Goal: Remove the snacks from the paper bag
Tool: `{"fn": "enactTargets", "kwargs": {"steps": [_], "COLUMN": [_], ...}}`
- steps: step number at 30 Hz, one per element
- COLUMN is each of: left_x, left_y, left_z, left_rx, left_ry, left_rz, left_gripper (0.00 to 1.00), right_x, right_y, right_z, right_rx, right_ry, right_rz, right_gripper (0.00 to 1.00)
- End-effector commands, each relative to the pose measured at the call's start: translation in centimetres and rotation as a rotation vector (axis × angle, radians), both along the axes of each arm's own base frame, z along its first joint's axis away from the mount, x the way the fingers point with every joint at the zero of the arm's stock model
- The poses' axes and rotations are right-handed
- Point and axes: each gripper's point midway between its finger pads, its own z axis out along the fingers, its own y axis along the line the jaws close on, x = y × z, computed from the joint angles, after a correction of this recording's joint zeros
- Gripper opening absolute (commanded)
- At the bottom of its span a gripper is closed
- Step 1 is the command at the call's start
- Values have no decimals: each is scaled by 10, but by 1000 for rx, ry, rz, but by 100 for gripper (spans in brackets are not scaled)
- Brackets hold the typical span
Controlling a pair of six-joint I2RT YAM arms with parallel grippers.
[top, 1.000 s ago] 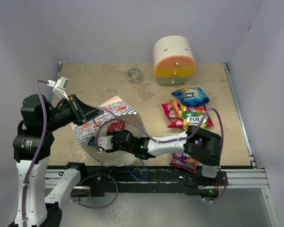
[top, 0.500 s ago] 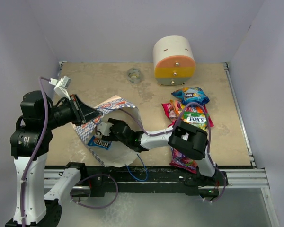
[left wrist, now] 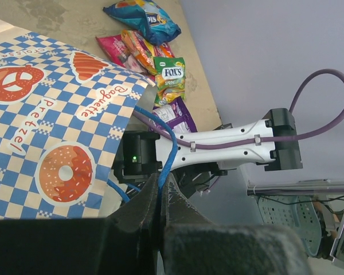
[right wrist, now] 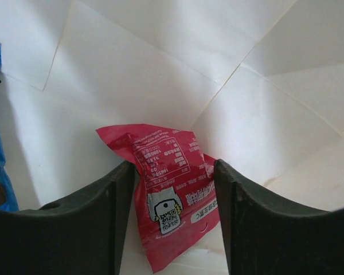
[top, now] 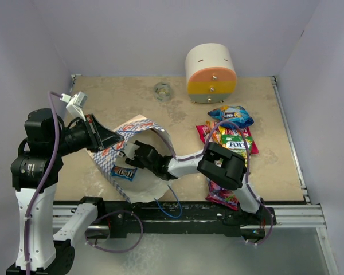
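Snacks [top: 229,134] already taken out are seen piled on the worktop [top: 120,103], well to the right of the paper bag [top: 140,127]. The bag is laid on its side, and its upper edge is lifted by the left hand [top: 106,137], evidently so that the mouth is held wide. The right hand [top: 136,153] is reached inside the bag, where a blue packet [top: 125,172] is seen just beside it.

From the left wrist, the left hand [left wrist: 160,183] is shown clenched on the bag's blue cord handle [left wrist: 169,143], beside the bag's checkered outside.

From the right wrist, the right hand [right wrist: 172,166] is shown released. Its fingers [right wrist: 80,223] are set either side of a red packet [right wrist: 172,206] lying on the cream lining [right wrist: 160,69] deep in the bag. Nothing is gripped yet, and closing on this packet is judged to be the step in hand.
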Motion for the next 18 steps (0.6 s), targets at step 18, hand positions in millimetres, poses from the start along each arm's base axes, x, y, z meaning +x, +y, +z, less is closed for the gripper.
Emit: {"fn": "enactTargets", "kwargs": {"steps": [18], "left_x": [5], "left_y": [6], "left_z": [12], "left_rx": [7], "left_ry": [-60], "left_rz": [59], "left_gripper": [0], "right_x": [-13], "right_y": [-12], "right_z": [82], "right_rx": [161], "right_ry": [11], "right_rz": [21], "right_gripper": [20]}}
